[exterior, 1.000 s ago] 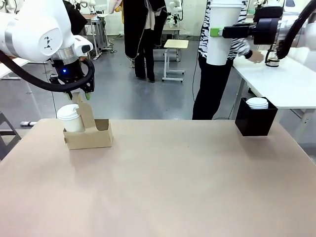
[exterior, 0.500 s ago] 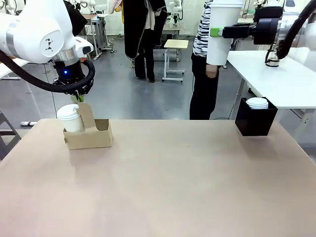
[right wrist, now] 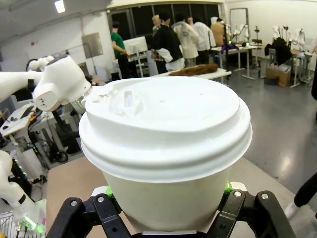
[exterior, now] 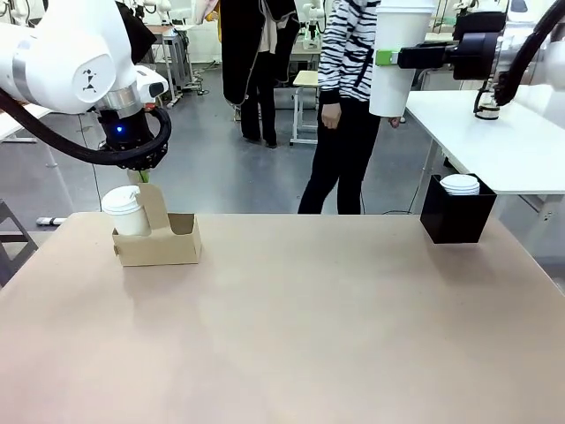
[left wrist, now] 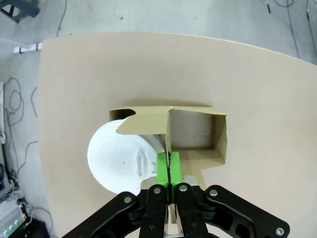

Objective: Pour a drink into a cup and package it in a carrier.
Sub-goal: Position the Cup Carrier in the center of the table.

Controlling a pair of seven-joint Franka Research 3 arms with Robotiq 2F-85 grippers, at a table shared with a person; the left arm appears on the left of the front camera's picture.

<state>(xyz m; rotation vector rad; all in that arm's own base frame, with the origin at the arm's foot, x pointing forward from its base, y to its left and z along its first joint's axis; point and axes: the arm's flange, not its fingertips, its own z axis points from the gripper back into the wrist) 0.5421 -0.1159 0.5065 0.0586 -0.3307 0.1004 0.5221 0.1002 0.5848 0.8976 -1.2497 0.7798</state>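
Note:
The brown cardboard carrier (exterior: pixel 159 237) sits at the table's far left with a lidded white cup (exterior: pixel 125 212) in its left slot; its right slot (left wrist: pixel 195 130) is empty. My left gripper (exterior: pixel 141 176) is shut on the carrier's upright handle tab (left wrist: pixel 167 134), green pads (left wrist: pixel 162 170) pressed together on the card. High at the back right, my right gripper (exterior: pixel 386 58) is shut on a second tall white cup (exterior: pixel 399 55) with a white lid (right wrist: pixel 166 121), held upright in the air.
A black box (exterior: pixel 456 210) with a stack of white lids (exterior: pixel 459 185) stands at the table's far right corner. A person in a striped top walks behind the far edge. A white side table (exterior: pixel 512 146) is at the right.
My left gripper has shut on the handle tab. The striped-top person has walked left behind the table. The right arm and its cup have held still.

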